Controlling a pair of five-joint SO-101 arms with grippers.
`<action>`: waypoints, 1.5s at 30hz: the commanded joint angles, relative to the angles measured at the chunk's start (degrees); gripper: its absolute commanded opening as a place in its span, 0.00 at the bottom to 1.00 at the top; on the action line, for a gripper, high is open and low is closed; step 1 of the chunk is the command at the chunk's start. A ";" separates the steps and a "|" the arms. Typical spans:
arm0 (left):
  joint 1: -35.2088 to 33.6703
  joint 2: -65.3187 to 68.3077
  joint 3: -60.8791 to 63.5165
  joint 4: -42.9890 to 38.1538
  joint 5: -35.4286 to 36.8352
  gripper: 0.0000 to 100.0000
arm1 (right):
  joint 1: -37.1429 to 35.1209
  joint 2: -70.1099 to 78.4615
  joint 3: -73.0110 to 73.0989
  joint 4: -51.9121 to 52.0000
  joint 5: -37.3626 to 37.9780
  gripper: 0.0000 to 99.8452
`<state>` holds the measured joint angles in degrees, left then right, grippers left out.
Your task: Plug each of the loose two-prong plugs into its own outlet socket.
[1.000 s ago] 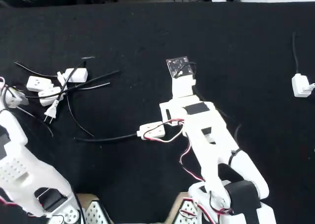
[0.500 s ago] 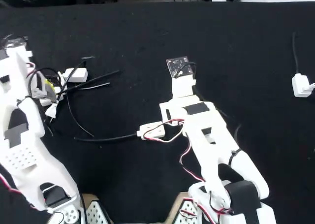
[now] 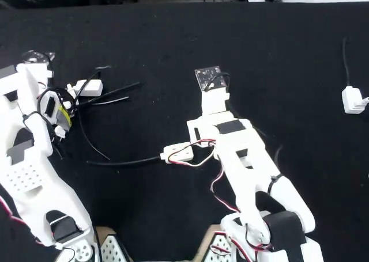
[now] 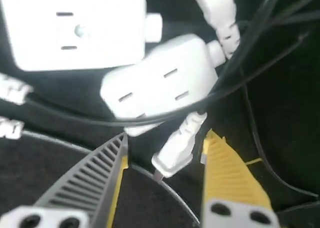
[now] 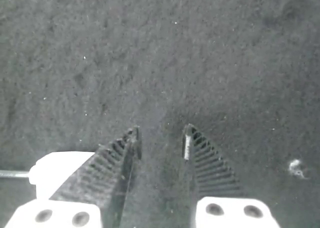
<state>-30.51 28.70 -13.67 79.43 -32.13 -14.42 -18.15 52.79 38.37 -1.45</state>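
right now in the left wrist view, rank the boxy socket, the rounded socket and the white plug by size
1. boxy socket
2. rounded socket, nearly as large, so those two are unsure
3. white plug, clearly smallest

White plug [image 4: 175, 149] beside tilted white socket [image 4: 160, 82]

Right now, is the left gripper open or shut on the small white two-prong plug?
Open: the left gripper straddles the small white two-prong plug, with gaps on both sides.
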 commanded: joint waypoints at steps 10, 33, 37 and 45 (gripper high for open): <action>1.19 1.23 -0.92 1.85 -0.62 0.03 | 0.79 -0.22 0.22 -1.49 -0.26 0.13; 14.90 -29.36 4.53 21.36 -5.89 0.03 | 6.95 -0.66 -0.13 -2.64 -1.41 0.13; 25.19 -32.35 4.70 21.27 1.14 0.03 | 12.92 -0.66 -0.22 -4.13 -6.68 0.13; 50.33 -32.70 5.14 11.87 11.08 0.03 | 22.33 -0.75 -0.22 -7.30 -14.68 0.14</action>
<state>7.74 -1.27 -8.31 97.19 -26.42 3.69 -18.15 53.23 33.27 -13.41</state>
